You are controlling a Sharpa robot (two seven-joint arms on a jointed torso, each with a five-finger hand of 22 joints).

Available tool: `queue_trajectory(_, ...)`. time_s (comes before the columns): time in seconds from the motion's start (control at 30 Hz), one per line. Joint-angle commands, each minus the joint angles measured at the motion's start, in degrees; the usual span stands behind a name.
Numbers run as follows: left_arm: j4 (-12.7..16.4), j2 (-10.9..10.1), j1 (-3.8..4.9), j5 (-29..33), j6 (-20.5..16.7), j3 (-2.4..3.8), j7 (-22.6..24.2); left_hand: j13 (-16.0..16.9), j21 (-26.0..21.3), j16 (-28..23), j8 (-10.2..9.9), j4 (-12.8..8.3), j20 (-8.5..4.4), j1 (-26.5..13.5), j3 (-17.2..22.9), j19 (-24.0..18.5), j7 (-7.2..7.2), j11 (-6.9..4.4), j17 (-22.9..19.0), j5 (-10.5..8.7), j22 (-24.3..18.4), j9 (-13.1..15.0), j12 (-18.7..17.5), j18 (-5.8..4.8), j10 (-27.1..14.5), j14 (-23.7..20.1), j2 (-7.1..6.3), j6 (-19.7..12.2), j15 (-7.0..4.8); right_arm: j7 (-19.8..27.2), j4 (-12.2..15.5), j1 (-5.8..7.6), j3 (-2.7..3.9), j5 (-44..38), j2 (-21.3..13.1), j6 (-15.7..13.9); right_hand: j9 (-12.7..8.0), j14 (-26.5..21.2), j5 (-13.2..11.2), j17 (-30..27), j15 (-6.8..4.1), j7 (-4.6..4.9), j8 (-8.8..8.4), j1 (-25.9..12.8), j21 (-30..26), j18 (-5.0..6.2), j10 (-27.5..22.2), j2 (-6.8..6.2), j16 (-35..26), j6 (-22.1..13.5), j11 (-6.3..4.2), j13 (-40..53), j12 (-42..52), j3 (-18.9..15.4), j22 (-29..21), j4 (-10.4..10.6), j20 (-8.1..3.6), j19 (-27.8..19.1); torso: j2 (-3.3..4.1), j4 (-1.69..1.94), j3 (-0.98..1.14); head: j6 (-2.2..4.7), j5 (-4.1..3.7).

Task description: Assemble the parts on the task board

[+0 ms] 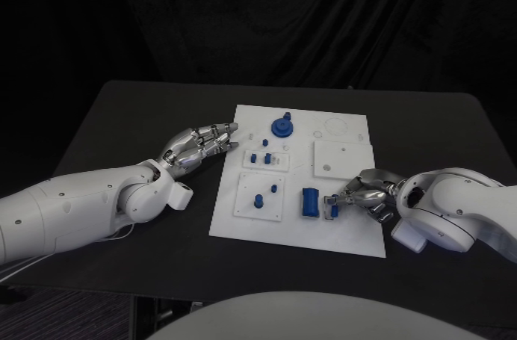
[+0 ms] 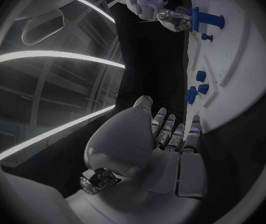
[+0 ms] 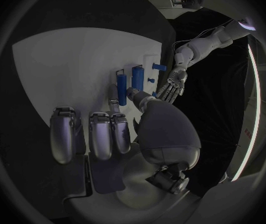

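Observation:
The white task board lies mid-table. My right hand is at the board's right side. Its thumb and a finger pinch a thin blue bar, which stands just right of a larger blue block. The right wrist view shows that bar between the fingertips, with the block beside it. My left hand rests by the board's left edge, fingers stretched out and holding nothing. In the left wrist view its fingers lie along the board's edge, near two small blue pieces.
A blue round knob stands near the board's far edge. Two small blue pieces and a tiny peg sit left of centre. Blue pegs stand in a raised square plate. Another square plate lies right of centre.

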Motion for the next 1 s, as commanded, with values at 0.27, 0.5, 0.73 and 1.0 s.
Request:
queue_trajectory(0.27, -0.1, 0.3, -0.12, 0.0, 1.1, 0.05, 1.0, 0.0, 0.3, 0.2, 0.0, -0.1, 0.28, 0.5, 0.4, 0.2, -0.10, 0.47, 0.1, 0.21, 0.0, -0.1, 0.2, 0.74, -0.2, 0.0, 0.04, -0.3, 0.59, -1.3, -0.2, -0.01, 0.00, -2.4, 0.5, 3.0, 0.2, 5.2, -0.3, 11.5, 0.58, 0.34, 1.00, -2.3, -0.5, 1.24, 6.0, 0.07, -0.2, -1.2, 0.76, 15.1, -0.3, -3.1, 12.9, 1.5, 0.66, 2.8, -0.01, 0.01, 0.04, 0.01, 0.00)
queue_trajectory(0.5, -0.2, 0.3, -0.13, 0.0, 1.2, 0.05, 0.9, 0.0, 0.3, 0.2, 0.0, -0.1, 0.28, 0.5, 0.4, 0.2, -0.10, 0.47, 0.1, 0.21, 0.0, -0.1, 0.2, 0.74, -0.2, 0.0, 0.04, -0.3, 0.59, -1.6, -0.3, -0.02, 0.00, -2.8, 0.8, 3.8, 0.2, 5.2, -0.2, 11.5, 0.67, 0.46, 1.27, -3.0, -0.6, 1.26, 6.0, 0.16, -0.2, -1.7, 0.87, 15.1, -0.3, -4.4, 12.8, 2.4, 0.76, 2.7, 0.01, -0.03, 0.04, 0.01, 0.01)
queue_trajectory(0.73, -0.2, 0.4, -0.14, 0.0, 1.3, 0.05, 0.9, 0.0, 0.2, 0.2, 0.0, -0.1, 0.30, 0.5, 0.5, 0.2, -0.07, 0.49, 0.0, 0.18, -0.1, -0.1, 0.2, 0.72, -0.3, 0.0, 0.01, -0.4, 0.64, -1.7, -0.4, -0.04, 0.00, -2.9, 0.9, 4.0, 0.0, 5.2, -0.2, 11.5, 0.90, 0.71, 1.75, -6.1, -0.7, 1.28, 6.0, -0.18, -0.2, -2.2, 1.11, 15.1, -0.3, -7.9, 12.8, 5.7, 0.98, 2.7, -0.02, -0.02, 0.03, 0.01, 0.08)
queue_trajectory(1.0, -0.3, 0.3, -0.15, 0.0, 1.4, 0.05, 0.8, 0.0, 0.2, 0.2, 0.0, -0.1, 0.30, 0.5, 0.5, 0.2, -0.07, 0.49, 0.0, 0.18, -0.1, -0.1, 0.2, 0.72, -0.3, 0.0, 0.01, -0.4, 0.64, -1.4, -0.5, -0.05, 0.00, -3.0, 0.8, 3.3, -0.2, 5.2, -0.2, 11.5, 0.91, 0.69, 2.16, -7.2, -1.0, 1.34, 6.0, -0.05, -0.2, -2.5, 1.11, 15.1, -0.3, -10.0, 12.7, 7.7, 1.02, 2.6, -0.05, -0.05, 0.01, 0.01, 0.19)
